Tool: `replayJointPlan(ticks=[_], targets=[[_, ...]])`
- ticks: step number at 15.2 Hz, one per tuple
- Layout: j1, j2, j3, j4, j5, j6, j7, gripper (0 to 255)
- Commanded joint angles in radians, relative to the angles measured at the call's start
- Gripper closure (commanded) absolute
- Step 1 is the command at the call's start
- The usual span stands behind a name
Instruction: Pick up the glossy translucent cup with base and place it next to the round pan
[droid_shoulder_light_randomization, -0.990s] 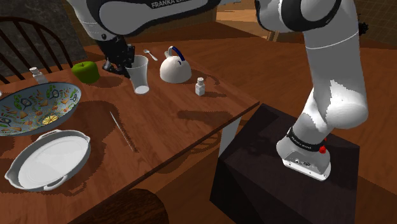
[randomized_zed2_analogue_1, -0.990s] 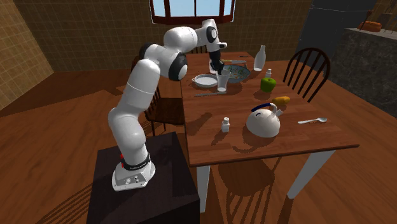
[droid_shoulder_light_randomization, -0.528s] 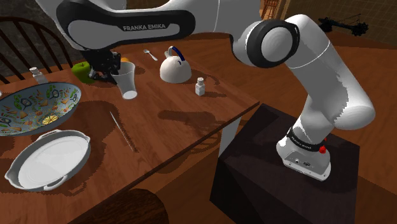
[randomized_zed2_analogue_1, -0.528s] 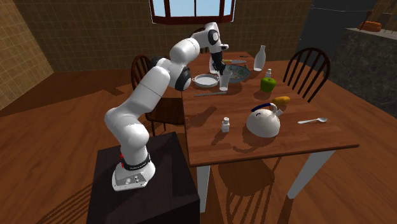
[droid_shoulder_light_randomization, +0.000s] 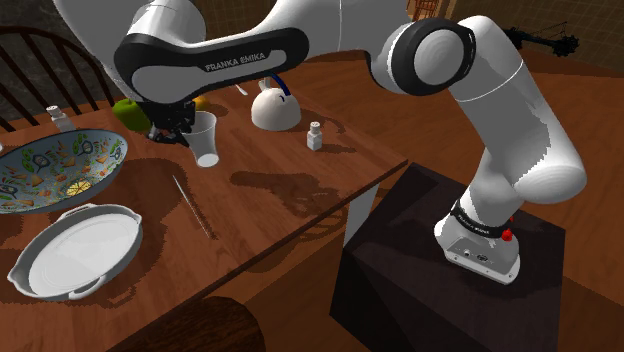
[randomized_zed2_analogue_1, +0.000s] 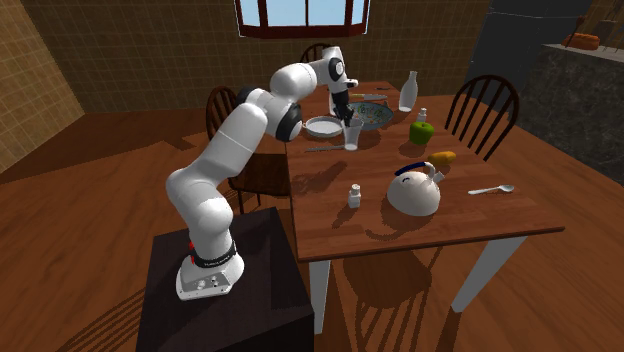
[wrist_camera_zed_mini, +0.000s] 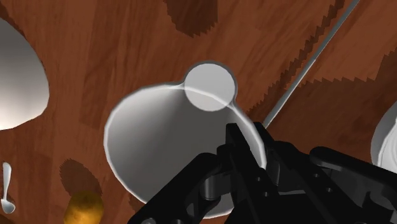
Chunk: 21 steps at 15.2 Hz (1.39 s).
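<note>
We see the black gripper (droid_shoulder_light_randomization: 183, 132) pinched on the rim of the translucent cup (droid_shoulder_light_randomization: 205, 138). In the wrist view one finger is inside its wall and one outside. The cup hangs tilted over the wooden table (droid_shoulder_light_randomization: 360, 110), narrow base lowest, and we cannot tell whether that base touches the wood. The white round pan (droid_shoulder_light_randomization: 75, 250) with two handles sits well apart from it, toward the shoulder view's lower left. A thin rod (droid_shoulder_light_randomization: 192, 207) lies on the table between cup and pan. Just beside the pan is a patterned bowl (droid_shoulder_light_randomization: 100, 150), which reaches up toward the gripper. A green fruit (droid_shoulder_light_randomization: 126, 112) sits close behind the gripper, partly hidden by the arm. On the cup's other side we find a white kettle (droid_shoulder_light_randomization: 272, 110) and a small shaker (droid_shoulder_light_randomization: 315, 136). Farther along the table are a spoon (randomized_zed2_analogue_1: 490, 188), an orange item (randomized_zed2_analogue_1: 444, 157) and a pale bottle (randomized_zed2_analogue_1: 407, 92).
</note>
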Motion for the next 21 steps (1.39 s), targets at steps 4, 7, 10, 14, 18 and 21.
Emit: replayJointPlan(ticks=[4,7,10,14,18,21], targets=[[-0.015,0.004,-0.001,-0.063,-0.006,0.059,0.025,255],[-0.024,0.007,-0.002,-0.103,-0.011,0.097,0.042,255],[-0.024,0.007,-0.002,-0.103,-0.011,0.097,0.042,255],[-0.024,0.007,-0.003,-0.103,-0.011,0.097,0.042,255],[-0.024,0.007,-0.003,-0.103,-0.011,0.097,0.042,0],[-0.024,0.008,-0.003,-0.103,-0.011,0.097,0.042,0]])
